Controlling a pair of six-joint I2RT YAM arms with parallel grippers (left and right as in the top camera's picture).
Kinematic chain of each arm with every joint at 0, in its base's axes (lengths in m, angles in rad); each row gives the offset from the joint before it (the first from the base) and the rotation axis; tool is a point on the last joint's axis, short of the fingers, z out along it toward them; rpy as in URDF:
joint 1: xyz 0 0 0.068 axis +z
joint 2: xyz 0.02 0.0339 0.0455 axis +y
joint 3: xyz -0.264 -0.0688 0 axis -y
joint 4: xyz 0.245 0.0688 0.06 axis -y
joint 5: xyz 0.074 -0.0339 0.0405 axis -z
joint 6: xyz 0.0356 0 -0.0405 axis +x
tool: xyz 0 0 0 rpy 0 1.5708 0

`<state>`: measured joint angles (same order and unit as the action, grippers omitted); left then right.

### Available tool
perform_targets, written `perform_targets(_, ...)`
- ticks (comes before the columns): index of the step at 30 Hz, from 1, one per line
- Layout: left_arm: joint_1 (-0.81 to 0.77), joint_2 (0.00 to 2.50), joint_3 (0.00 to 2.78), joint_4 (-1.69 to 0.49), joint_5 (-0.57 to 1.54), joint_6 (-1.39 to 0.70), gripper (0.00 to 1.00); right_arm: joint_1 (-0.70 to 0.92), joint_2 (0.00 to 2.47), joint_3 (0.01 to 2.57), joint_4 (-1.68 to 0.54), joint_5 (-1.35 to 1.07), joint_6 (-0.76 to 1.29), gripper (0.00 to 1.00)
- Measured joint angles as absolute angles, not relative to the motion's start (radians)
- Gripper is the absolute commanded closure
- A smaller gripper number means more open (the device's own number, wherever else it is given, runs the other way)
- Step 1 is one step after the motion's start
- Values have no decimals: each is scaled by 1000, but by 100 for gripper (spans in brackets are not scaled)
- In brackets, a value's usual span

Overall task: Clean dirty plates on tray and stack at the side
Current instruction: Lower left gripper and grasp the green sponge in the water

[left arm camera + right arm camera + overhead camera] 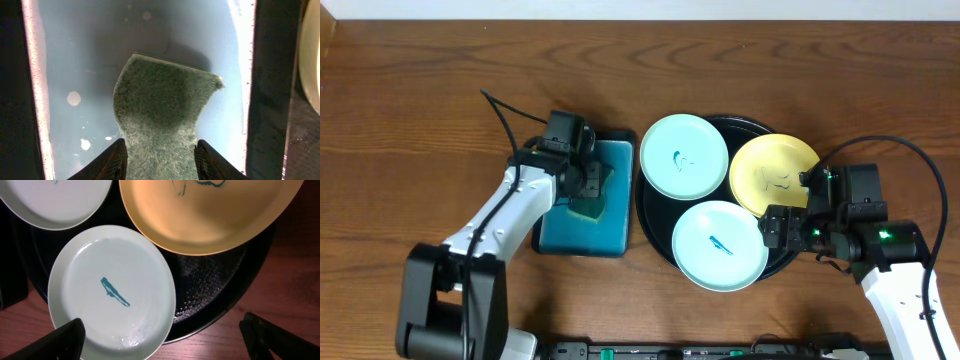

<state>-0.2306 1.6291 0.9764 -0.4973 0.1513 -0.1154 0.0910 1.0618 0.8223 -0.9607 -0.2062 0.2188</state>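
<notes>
- The left gripper (160, 152) hovers part open over the green sponge (160, 100) in the small teal tray (560, 228), probably for wiping.
- The right gripper (162, 337) hangs wide open by the near blue plate (112, 292).
- All three dirty plates (683, 155) sit on the black tray (215, 280).

plates (684, 155) crowding the tray (653, 225), rims touching, rectangular tray (585, 235) close beside, table (410, 90) open left

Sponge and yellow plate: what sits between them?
The upper mint-blue plate, on the round black tray, lies between sponge and yellow plate; the overhead view shows it.
</notes>
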Motion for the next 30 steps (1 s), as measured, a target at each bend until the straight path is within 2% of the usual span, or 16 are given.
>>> perform_targets(10,-287,1629,976,-508,136,-115,54,91,1062,822,-961,-206,219,2)
perform_targets(30,-286,1632,958,-501,75,-115,55,91,1062,822,-961,-206,219,2)
